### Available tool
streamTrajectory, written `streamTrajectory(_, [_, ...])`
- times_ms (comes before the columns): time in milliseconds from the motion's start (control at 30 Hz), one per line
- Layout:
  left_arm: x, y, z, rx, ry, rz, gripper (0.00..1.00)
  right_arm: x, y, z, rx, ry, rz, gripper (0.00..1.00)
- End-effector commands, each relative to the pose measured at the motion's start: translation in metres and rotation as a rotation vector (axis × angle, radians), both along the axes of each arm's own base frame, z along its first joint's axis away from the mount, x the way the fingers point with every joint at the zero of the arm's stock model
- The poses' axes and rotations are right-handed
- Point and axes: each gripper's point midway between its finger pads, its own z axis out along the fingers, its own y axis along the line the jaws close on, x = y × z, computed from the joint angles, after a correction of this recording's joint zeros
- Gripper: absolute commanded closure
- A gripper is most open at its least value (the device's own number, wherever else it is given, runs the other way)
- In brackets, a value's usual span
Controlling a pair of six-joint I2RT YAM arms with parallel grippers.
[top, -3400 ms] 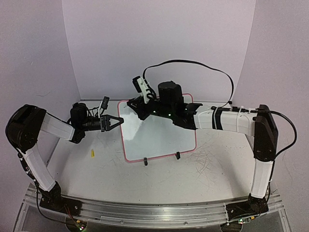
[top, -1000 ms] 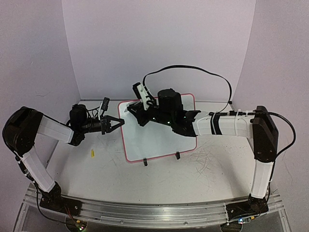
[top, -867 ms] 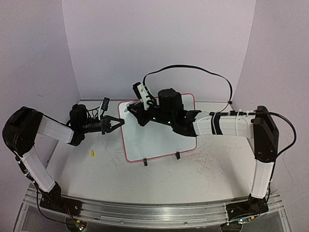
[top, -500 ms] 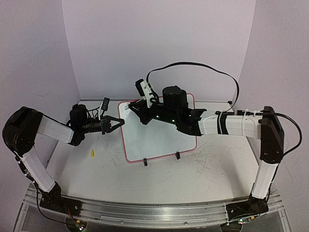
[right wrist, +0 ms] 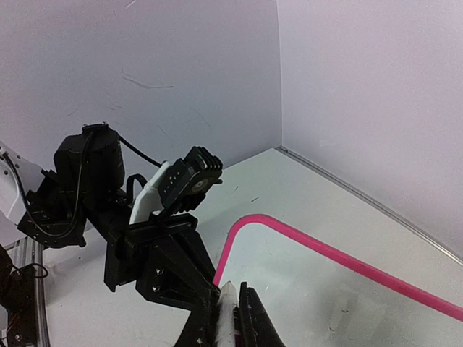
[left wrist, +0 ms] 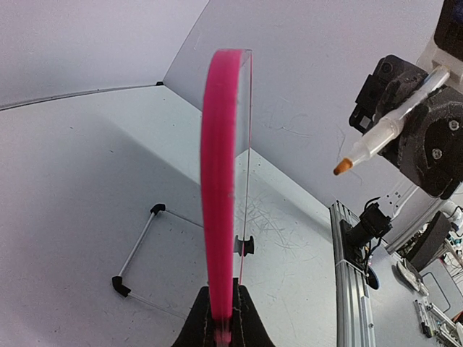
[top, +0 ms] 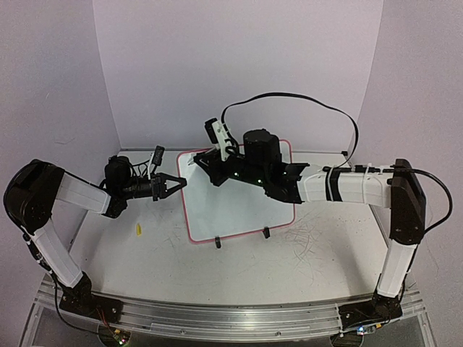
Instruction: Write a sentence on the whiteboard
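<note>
The whiteboard (top: 239,206) stands tilted on the table, with a pink frame (right wrist: 340,258) and two black clip feet (top: 218,242). My left gripper (top: 180,182) is shut on its left edge, and in the left wrist view the frame (left wrist: 219,181) runs edge-on up from the fingertips (left wrist: 221,322). My right gripper (top: 197,160) is shut on a white marker (right wrist: 226,318) with an orange tip (left wrist: 342,167). The tip hangs just off the board's upper left corner. No sentence shows on the board's face.
A small yellow piece (top: 137,229) lies on the table left of the board. Grey scratch marks (top: 307,242) cover the tabletop at right. A black cable (top: 289,97) arcs above the right arm. A thin wire bracket (left wrist: 137,253) lies behind the board.
The right arm has shifted a little to the right with the marker, which stays near the board's upper left corner. The left arm and the board have not moved.
</note>
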Motion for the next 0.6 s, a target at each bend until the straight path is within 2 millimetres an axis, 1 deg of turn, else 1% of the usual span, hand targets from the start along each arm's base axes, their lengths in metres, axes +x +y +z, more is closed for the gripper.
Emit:
streamTrajectory(0, [0.008, 0.0, 0.012, 0.015, -0.091, 0.03, 1.0, 0.001, -0.006, 0.025, 0.027, -0.05, -0.033, 1.0])
streamTrajectory(267, [0.009, 0.0, 0.012, 0.021, -0.091, 0.032, 1.0, 0.014, 0.0, 0.021, -0.005, -0.097, -0.066, 1.0])
streamTrajectory(433, [0.01, 0.0, 0.012, 0.025, -0.094, 0.035, 1.0, 0.019, 0.0, 0.021, -0.008, -0.112, -0.092, 1.0])
streamTrajectory(467, [0.01, 0.0, 0.011, 0.026, -0.094, 0.035, 1.0, 0.018, 0.001, 0.023, -0.003, -0.116, -0.085, 1.0])
streamTrajectory(567, [0.01, -0.001, 0.01, 0.029, -0.092, 0.034, 1.0, 0.019, 0.009, 0.019, -0.004, -0.107, -0.06, 1.0])
